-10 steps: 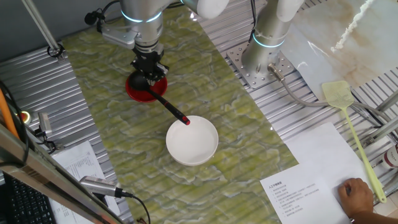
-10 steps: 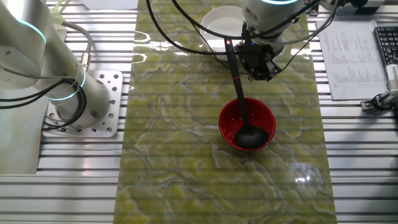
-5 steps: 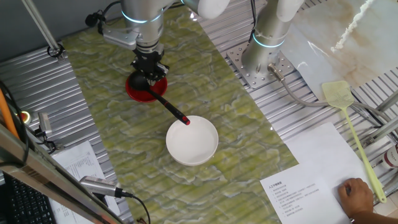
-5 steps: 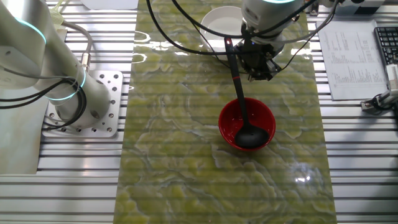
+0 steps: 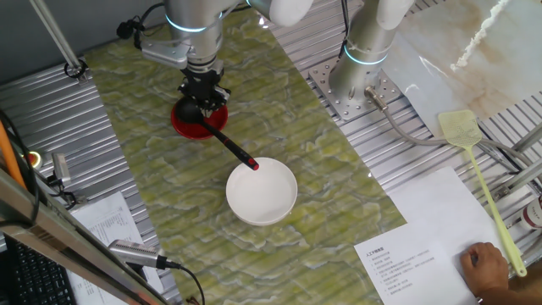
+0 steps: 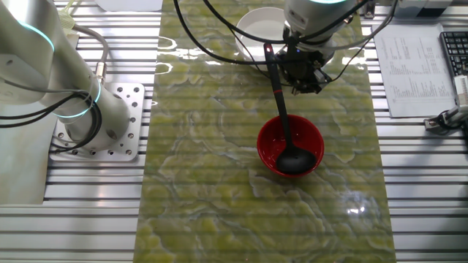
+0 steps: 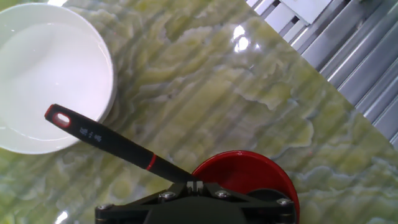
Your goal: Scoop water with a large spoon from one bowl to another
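Black ladle (image 6: pixel 281 120), head sunk in red bowl (image 6: pixel 271 138), handle slanting up toward white bowl (image 5: pixel 262 191). Claw (image 6: pixel 298 74) clenched on nothing, above red bowl's rim.

**Arm upright, wrist pointing down at the table**

I see my silver-grey Flexiv arm (image 5: pixel 193 21) reaching in from the far edge, its wrist turned straight down. The black two-finger gripper (image 5: pixel 204 96) hangs low over the table, fingers close together and holding nothing. In the other fixed view the same gripper (image 6: pixel 301 73) sits under looping black cables.
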### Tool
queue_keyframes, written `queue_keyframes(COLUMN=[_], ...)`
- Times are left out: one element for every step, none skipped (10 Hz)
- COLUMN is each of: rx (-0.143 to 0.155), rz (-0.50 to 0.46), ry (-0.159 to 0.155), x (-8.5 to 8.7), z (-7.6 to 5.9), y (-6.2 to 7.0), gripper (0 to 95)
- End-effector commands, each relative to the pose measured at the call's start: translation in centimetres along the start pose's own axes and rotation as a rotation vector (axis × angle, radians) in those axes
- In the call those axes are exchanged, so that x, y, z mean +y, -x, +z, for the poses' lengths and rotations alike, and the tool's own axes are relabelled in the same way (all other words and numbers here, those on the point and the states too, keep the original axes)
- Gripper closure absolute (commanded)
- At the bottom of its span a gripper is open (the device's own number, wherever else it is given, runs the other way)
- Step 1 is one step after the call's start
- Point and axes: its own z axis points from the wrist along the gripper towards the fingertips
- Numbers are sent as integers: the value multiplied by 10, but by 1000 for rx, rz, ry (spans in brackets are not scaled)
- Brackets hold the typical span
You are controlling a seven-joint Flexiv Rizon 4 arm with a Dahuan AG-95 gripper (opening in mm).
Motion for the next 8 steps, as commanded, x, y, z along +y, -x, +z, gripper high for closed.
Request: queue_keyframes(rx=[0, -1, -1, -2, -3, -3, -3, -3], rz=[0, -4, -11, -12, -23, -36, -59, -87], ry=[0, 0, 0, -1, 1, 1, 1, 1], x=[1, 2, 3, 3, 5, 5, 5, 5], z=[0, 1, 2, 2, 3, 3, 3, 3], y=[1, 1, 1, 1, 2, 2, 3, 3], gripper=[950, 950, 950, 950, 950, 950, 950, 950])
